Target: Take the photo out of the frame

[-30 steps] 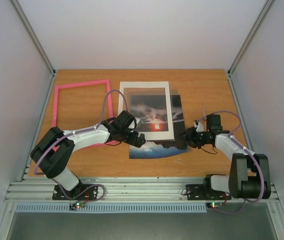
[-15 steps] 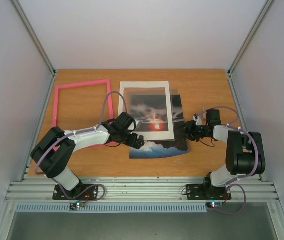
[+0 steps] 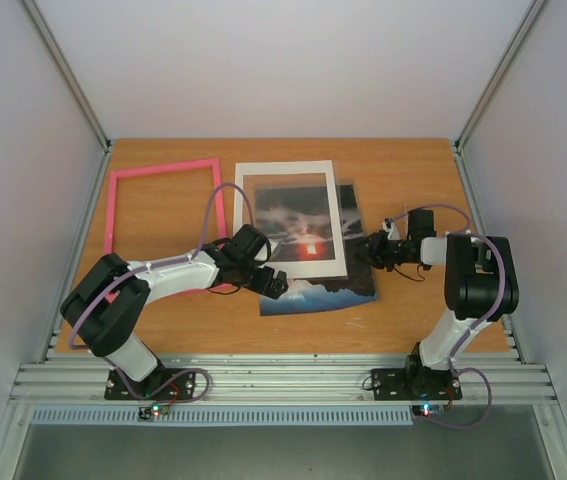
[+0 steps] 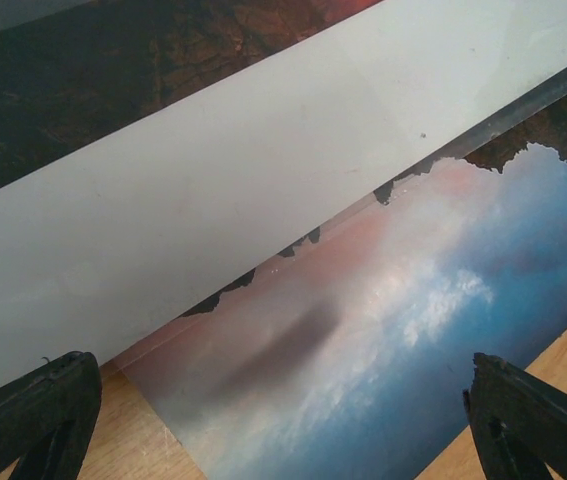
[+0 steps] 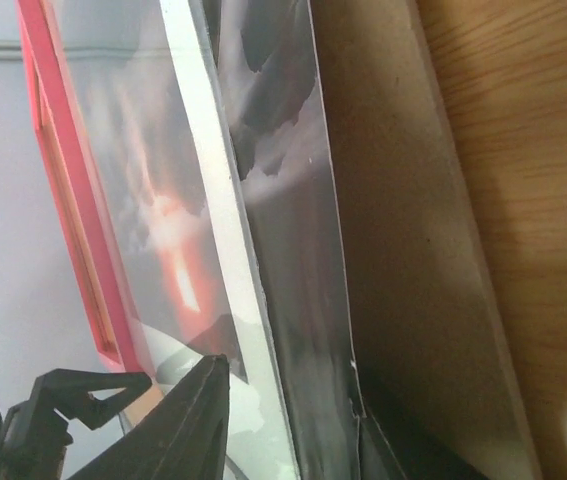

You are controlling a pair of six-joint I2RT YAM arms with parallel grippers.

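The photo, a sunset print, lies flat mid-table and shows at the bottom and right from under a white mat with a clear sheet on it. The empty pink frame lies to the left. My left gripper hovers open over the photo's blue-white lower corner, fingertips wide apart with nothing between them. My right gripper is at the stack's right edge. In its wrist view the jaws stand apart around the mat's edge and the photo's edge.
A brown board-like surface lies along the photo's right edge in the right wrist view. The pink frame shows beyond the stack there. Side walls close the table in on both sides; rails run along the near edge.
My right arm has moved toward the back of the table and its gripper has moved slightly farther along the stack's right edge. The white mat has shifted a little left. My left arm has stayed still.
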